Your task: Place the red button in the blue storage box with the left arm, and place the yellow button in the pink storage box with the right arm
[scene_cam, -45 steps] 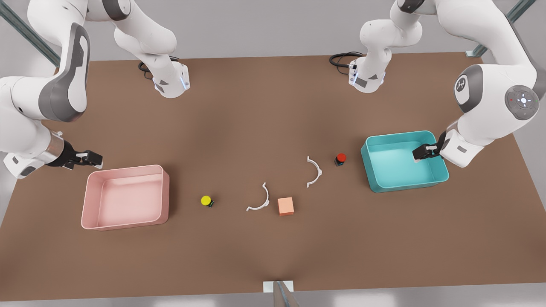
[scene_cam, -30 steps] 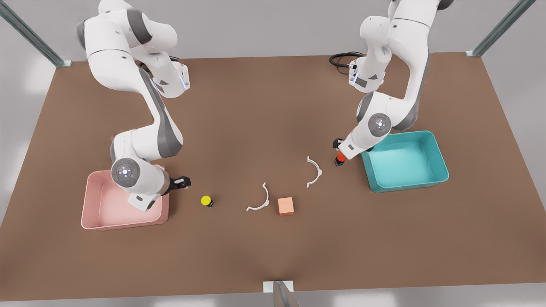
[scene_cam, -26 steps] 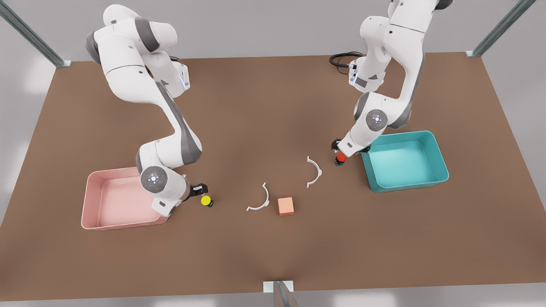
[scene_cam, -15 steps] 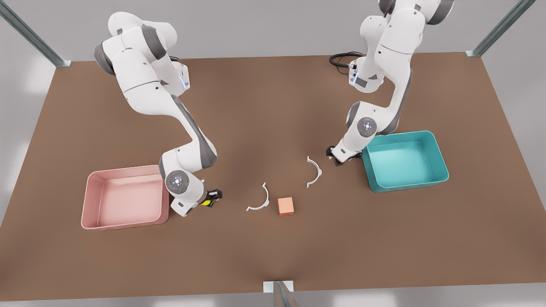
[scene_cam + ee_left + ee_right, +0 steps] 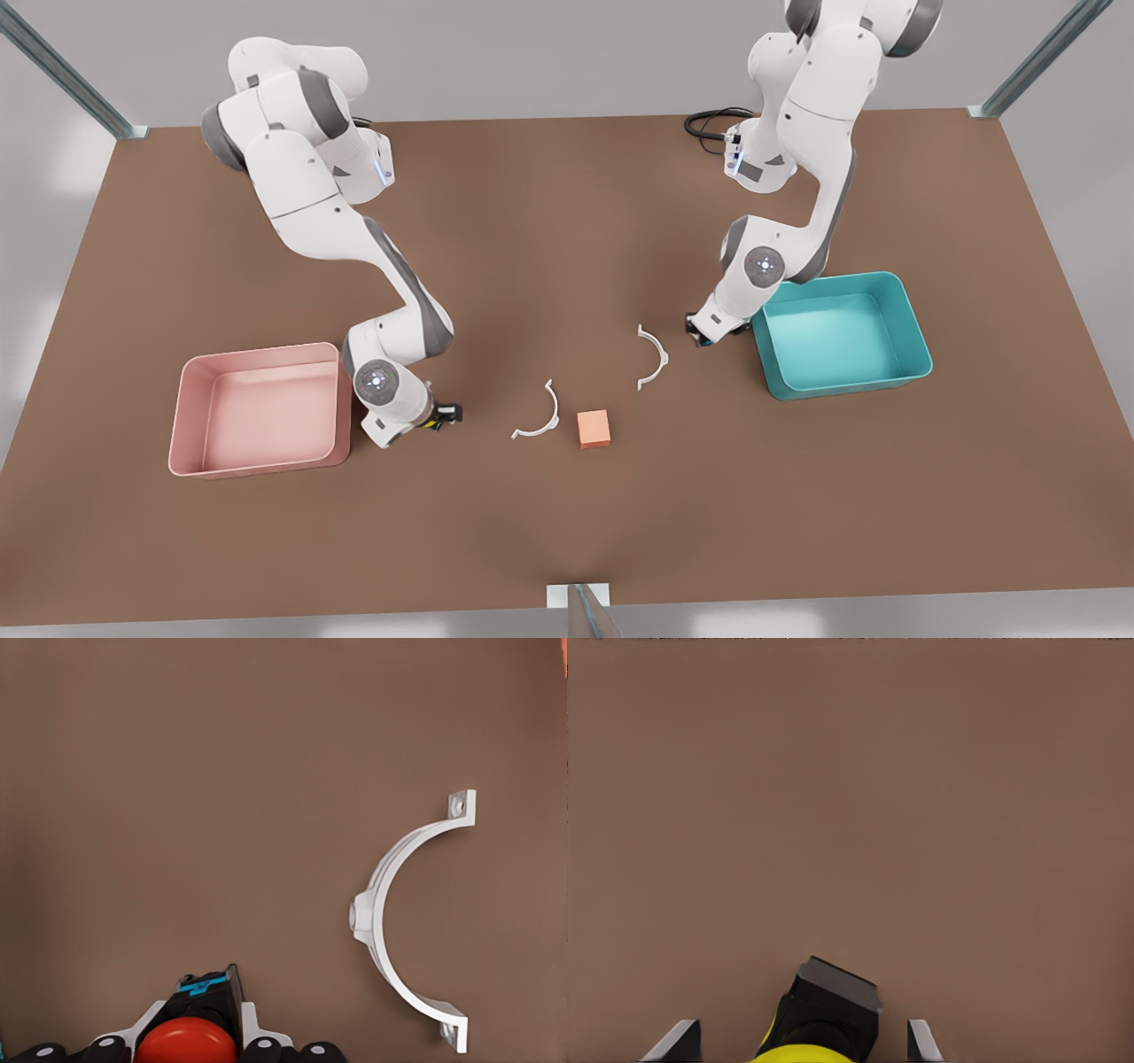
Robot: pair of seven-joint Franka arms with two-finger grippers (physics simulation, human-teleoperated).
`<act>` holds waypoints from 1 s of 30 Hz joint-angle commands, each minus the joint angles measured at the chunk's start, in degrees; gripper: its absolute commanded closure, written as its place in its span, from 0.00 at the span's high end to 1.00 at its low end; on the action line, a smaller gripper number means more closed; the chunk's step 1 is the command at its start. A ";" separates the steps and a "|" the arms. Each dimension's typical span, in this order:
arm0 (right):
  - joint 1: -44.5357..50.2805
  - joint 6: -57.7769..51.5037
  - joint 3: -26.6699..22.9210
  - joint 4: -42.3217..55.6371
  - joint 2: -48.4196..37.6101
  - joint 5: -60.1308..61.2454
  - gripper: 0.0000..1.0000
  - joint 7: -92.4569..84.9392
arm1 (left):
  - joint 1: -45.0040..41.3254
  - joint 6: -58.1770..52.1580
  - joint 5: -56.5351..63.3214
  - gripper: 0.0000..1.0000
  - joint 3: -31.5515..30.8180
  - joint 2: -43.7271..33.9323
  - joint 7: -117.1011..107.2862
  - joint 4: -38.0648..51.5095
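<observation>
Step in hand: both arms at grasp stage, neither button lifted yet.

Left gripper (image 5: pixel 186 1050) low over table (image 5: pixel 549 230), fingers close against red button (image 5: pixel 186 1041) between them; firm grip not certain. Blue storage box (image 5: pixel 912 363) just behind gripper. White curved clip (image 5: pixel 399 930) ahead of it, apart.

Right gripper (image 5: pixel 802 1041) wide apart, yellow button (image 5: pixel 819 1028) centred between fingertips (image 5: pixel 678 1041), gaps both sides. Pink storage box (image 5: pixel 182 416) just behind gripper.

Next, as judged: right fingers close on button; then each arm lifts clear of box wall, carries back over own box, releases.
</observation>
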 commanded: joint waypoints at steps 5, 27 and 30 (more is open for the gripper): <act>0.11 3.89 0.00 -0.08 0.18 -0.18 0.60 5.57 | 8.95 -17.67 -0.05 0.47 0.18 -6.76 9.06 10.45; -12.01 -22.12 0.18 0.10 -15.90 -0.27 0.49 -14.02 | 23.38 -39.39 -0.58 1.00 0.09 -4.22 15.41 34.97; -17.02 -22.12 0.27 -5.44 -19.68 -0.27 0.50 -19.99 | 20.74 -50.01 4.60 1.00 0.09 -10.10 13.64 37.96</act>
